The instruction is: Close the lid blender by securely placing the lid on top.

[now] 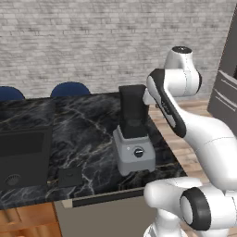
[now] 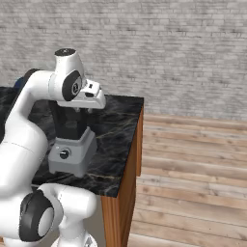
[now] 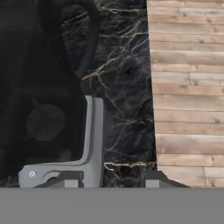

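On the black marble counter (image 1: 92, 127), my gripper (image 3: 111, 178) hung above the blender (image 1: 134, 139), a light grey boxy base with a round black knob and a tall squarish black jar. In the hand view I looked straight down into the open jar, and my two fingertips stood partly apart with nothing between them, so the tool was empty.

The lid (image 1: 69, 177), a small flat dark grey square plate, lay flat on the counter at about 8 o'clock from the blender in the left base view. It was well apart from the jar and just beside the large black sink.

Step, as I judged it: the lid was not yet picked up and the jar was still uncovered, so the task was early. The next move called for swinging over to the lid, coming down square over it, and pinching its thin edges. That plate sat low, so a slip looked likely.

Counts:
- one blender
- one lid
- one sink
- two blue chair backs (image 1: 69, 89) behind the counter at 11 o'clock
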### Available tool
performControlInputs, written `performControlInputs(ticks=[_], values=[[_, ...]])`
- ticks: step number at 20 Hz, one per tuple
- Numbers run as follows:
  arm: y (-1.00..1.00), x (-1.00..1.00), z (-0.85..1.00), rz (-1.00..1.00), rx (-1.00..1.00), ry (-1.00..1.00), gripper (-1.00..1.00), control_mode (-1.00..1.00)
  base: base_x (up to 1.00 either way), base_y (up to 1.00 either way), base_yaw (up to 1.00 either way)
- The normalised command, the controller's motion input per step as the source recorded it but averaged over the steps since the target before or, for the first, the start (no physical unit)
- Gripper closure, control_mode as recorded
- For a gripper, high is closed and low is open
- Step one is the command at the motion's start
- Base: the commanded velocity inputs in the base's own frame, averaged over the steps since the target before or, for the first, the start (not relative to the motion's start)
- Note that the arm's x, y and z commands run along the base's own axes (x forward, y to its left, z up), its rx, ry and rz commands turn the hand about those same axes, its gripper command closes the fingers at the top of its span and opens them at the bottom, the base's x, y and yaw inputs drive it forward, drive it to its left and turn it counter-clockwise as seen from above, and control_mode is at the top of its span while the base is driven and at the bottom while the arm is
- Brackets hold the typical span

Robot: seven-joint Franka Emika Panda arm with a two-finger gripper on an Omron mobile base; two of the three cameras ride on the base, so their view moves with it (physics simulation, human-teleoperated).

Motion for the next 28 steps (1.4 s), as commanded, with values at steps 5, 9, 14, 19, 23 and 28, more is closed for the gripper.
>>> performControlInputs(ticks=[5, 9, 14, 19, 23, 28], values=[[0.07, -0.33, -0.02, 0.0, 0.0, -0.03, -1.0, -1.0, 0.0, 0.0, 0.0], [0.48, -0.99, -0.31, 0.04, -0.04, -0.12, -1.0, -1.0, 0.0, 0.0, 0.0], [0.77, -0.97, -0.39, 0.16, -0.07, -0.11, -1.0, -1.0, 0.0, 0.0, 0.0], [0.98, -0.46, -0.27, 0.29, -0.1, 0.03, -1.0, -1.0, 0.0, 0.0, 0.0], [1.0, -0.01, -0.2, 0.26, -0.1, 0.07, -1.0, -1.0, 0.0, 0.0, 0.0], [0.86, -0.08, -0.05, 0.21, -0.07, 0.04, -1.0, -1.0, 0.0, 0.0, 0.0]])
